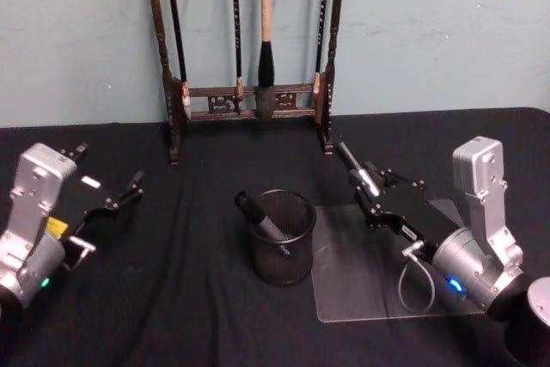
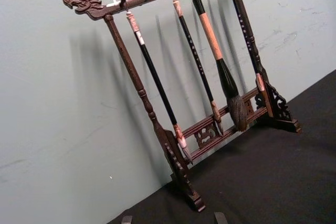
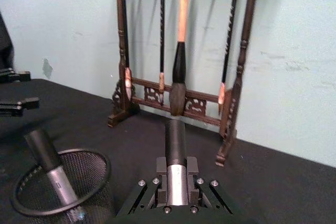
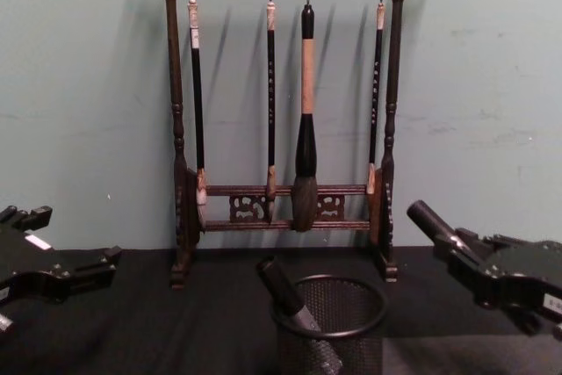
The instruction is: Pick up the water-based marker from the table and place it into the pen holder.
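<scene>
Alpha Bot 2's right gripper (image 1: 368,185) hangs above the black-draped counter (image 1: 172,307), its jaws closed on a water-based marker (image 1: 354,168). The pen, with a black cap and a silver barrel, juts from the jaws toward the far left, pointing at the wooden brush rack (image 1: 249,102). The gripper is over a clear sheet (image 1: 361,285) lying on the cloth, just right of the pen holder (image 1: 285,266).

The holder, a short black wire-mesh cup, stands near the middle of the counter in front of the rack. A second marker (image 1: 260,215) of the same kind leans inside it, cap up and tilted to the left. The held marker is outside the cup, to the right of its rim and higher than it in the chest view.

On the left side of the counter the left gripper (image 1: 110,166) rests idle with its jaws spread apart, holding nothing. At the far edge, against the pale green wall, four calligraphy brushes (image 4: 305,120) hang from the rack's top bar between its dragon-head ends.
</scene>
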Controlling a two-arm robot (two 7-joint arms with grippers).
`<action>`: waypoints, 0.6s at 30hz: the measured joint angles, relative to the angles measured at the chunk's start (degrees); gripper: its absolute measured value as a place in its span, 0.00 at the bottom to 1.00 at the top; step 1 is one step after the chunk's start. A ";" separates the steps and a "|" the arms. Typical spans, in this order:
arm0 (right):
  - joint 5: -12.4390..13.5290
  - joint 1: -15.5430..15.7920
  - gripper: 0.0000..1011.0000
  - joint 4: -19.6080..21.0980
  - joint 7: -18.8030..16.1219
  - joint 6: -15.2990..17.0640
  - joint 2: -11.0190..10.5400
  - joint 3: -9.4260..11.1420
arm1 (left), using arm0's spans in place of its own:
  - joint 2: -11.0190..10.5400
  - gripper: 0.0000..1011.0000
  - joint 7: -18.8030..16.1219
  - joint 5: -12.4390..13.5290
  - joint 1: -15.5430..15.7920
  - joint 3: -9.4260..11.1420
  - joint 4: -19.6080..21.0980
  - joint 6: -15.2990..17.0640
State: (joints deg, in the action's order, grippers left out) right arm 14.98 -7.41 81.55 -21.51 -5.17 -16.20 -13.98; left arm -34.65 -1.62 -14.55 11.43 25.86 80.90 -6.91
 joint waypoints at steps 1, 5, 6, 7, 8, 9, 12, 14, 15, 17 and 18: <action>0.05 -0.12 0.21 0.00 -0.08 -0.11 -0.03 -0.13 | 0.00 1.00 0.00 0.00 0.00 0.00 0.00 0.00; 0.51 -0.73 0.21 -0.01 -0.67 -0.83 -0.13 -0.73 | 0.00 1.00 0.00 0.00 0.00 0.00 0.00 0.00; 0.81 -1.03 0.21 -0.14 -1.00 -1.18 -0.13 -0.97 | 0.00 1.00 0.00 0.00 0.00 0.00 0.00 0.00; 0.97 -1.18 0.21 -0.24 -1.18 -1.38 -0.14 -1.10 | 0.00 1.00 0.00 0.00 0.00 0.00 0.00 0.00; 1.28 -1.50 0.21 -0.47 -1.51 -1.76 -0.11 -1.33 | 0.00 1.00 0.00 0.00 0.00 0.00 0.00 0.00; 1.44 -1.66 0.21 -0.60 -1.68 -1.95 -0.09 -1.46 | 0.00 1.00 0.00 0.00 0.00 0.00 0.00 0.00; 2.06 -2.34 0.21 -1.18 -2.31 -2.75 0.04 -1.98 | 0.00 1.00 0.00 0.00 0.00 0.00 0.00 0.00; 2.41 -2.72 0.21 -1.54 -2.67 -3.14 0.16 -2.25 | 0.00 1.00 -0.01 0.00 0.00 0.00 0.00 0.00; 2.76 -3.11 0.21 -1.94 -3.06 -3.56 0.29 -2.51 | 0.00 1.00 0.00 0.00 0.00 0.00 0.00 0.00; 3.33 -3.83 0.21 -2.77 -3.69 -4.25 0.57 -2.94 | 0.00 1.00 0.00 0.00 0.00 0.00 0.00 0.00; 3.51 -4.07 0.21 -3.15 -3.90 -4.49 0.65 -3.07 | 0.00 1.00 0.00 0.00 0.00 0.00 0.00 0.00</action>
State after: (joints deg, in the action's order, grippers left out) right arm 18.49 -11.49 78.40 -25.42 -9.66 -15.54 -17.06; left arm -34.65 -1.62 -14.55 11.43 25.86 80.90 -6.91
